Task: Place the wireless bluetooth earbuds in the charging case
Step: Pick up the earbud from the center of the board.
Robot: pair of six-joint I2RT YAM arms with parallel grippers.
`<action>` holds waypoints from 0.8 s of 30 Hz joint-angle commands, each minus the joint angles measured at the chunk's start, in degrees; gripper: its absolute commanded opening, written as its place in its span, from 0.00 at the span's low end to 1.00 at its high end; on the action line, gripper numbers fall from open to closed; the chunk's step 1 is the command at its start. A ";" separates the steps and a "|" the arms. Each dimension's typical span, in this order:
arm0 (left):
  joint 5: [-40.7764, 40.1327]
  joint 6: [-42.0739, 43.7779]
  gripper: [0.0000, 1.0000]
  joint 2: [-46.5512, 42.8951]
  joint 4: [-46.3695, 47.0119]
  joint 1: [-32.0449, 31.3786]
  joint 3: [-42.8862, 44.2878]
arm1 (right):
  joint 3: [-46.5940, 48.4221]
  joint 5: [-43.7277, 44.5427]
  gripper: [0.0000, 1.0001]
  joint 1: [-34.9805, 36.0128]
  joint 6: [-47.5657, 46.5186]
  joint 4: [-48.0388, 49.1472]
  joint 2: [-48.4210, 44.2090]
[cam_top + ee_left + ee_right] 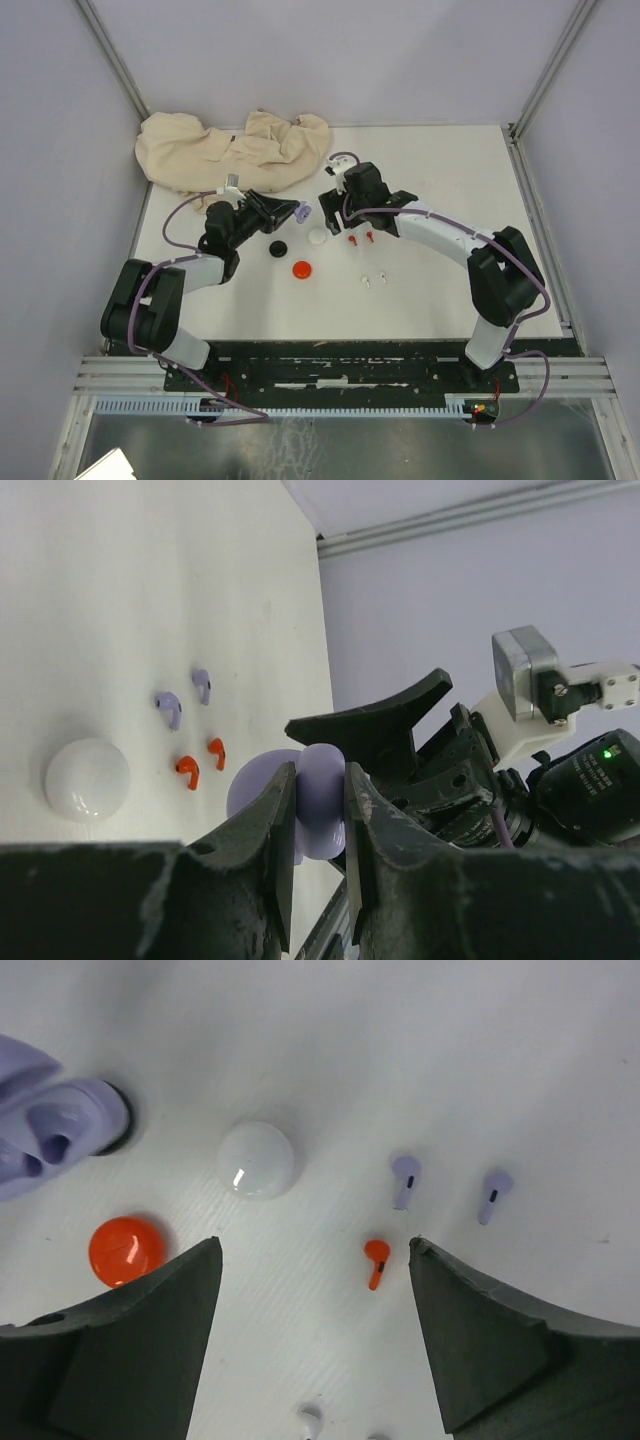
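My left gripper (318,775) is shut on the open purple charging case (322,805), held off the table with its lid to the left; the top view shows this case (301,211) at the left gripper (289,213). Two purple earbuds (405,1178) (495,1192) lie on the table beyond my right gripper (315,1248), which hangs open above a red earbud (376,1260) with nothing between its fingers. In the top view the right gripper (338,204) covers the purple earbuds. Two red earbuds (352,240) (369,237) and two white earbuds (366,281) (381,277) lie nearby.
A white disc (317,237), a black disc (278,249) and a red disc (301,269) sit on the table between the arms. A crumpled beige cloth (235,148) lies at the back left. Walls enclose the white table (450,290).
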 commanded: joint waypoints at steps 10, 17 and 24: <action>-5.04 -2.30 0.03 -5.80 0.56 1.28 -2.59 | 19.16 3.75 0.67 -3.65 -0.71 -18.07 13.40; -4.73 -2.43 0.03 -5.81 0.71 1.55 -2.83 | 25.71 4.35 0.63 -3.80 0.61 -22.32 19.84; -4.68 -2.41 0.03 -5.83 0.96 1.75 -3.27 | 28.01 4.40 0.58 -4.12 1.50 -23.07 23.45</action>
